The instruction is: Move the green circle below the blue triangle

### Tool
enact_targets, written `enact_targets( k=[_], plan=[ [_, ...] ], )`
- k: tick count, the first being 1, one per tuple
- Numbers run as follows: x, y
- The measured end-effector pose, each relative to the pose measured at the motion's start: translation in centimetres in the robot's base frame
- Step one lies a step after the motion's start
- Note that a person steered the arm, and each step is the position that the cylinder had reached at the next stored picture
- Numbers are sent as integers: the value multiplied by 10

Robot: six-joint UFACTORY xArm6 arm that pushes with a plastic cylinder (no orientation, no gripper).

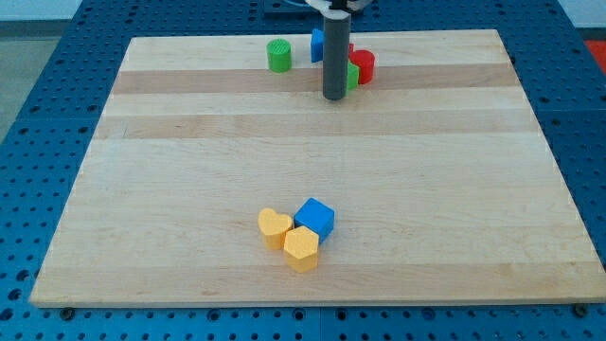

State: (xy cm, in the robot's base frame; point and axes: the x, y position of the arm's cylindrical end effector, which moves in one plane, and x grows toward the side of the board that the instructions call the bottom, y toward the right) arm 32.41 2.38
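Observation:
The green circle, a short green cylinder, stands near the board's top edge, left of centre. A blue block sits just to its right, partly hidden behind my rod; its shape is hard to make out. My tip rests on the board below and to the right of the green circle, about a block's width below the blue block. A second green block peeks out from behind the rod's right side, touching or very near it.
A red cylinder stands right of the rod, with another red block behind it. Near the view's bottom lie a yellow heart, a blue cube and a yellow hexagon, clustered together on the wooden board.

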Motion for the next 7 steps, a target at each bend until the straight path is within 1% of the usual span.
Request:
enact_targets(
  k=[1, 2, 3, 5, 6, 7],
  plan=[
    [-15, -1],
    [-21, -4],
    [-21, -28],
    [-24, -113],
    [-48, -135],
    [-69, -140]
  ],
)
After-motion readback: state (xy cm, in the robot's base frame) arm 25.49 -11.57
